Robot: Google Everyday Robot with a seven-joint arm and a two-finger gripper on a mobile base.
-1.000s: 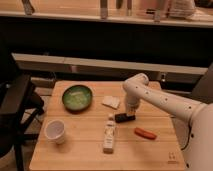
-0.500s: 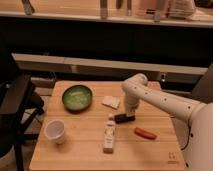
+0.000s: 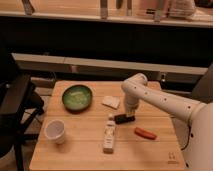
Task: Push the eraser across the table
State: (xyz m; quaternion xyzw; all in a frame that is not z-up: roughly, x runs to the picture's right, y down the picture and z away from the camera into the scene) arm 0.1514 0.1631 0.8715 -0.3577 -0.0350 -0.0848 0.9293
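Observation:
The eraser [image 3: 123, 118] is a small black flat block lying on the light-wood table [image 3: 80, 152], just right of its middle. My gripper [image 3: 131, 115] hangs down from the white arm that reaches in from the right, right at the eraser's right end. A white bottle [image 3: 108, 136] lies just left of and below the eraser.
A green bowl [image 3: 77, 97] sits at the back left. A pale square pad [image 3: 111, 102] lies behind the eraser. An orange-red oblong thing [image 3: 145, 133] lies to the right front. A white cup [image 3: 54, 131] stands at the front left. A dark chair [image 3: 15, 107] is left of the table.

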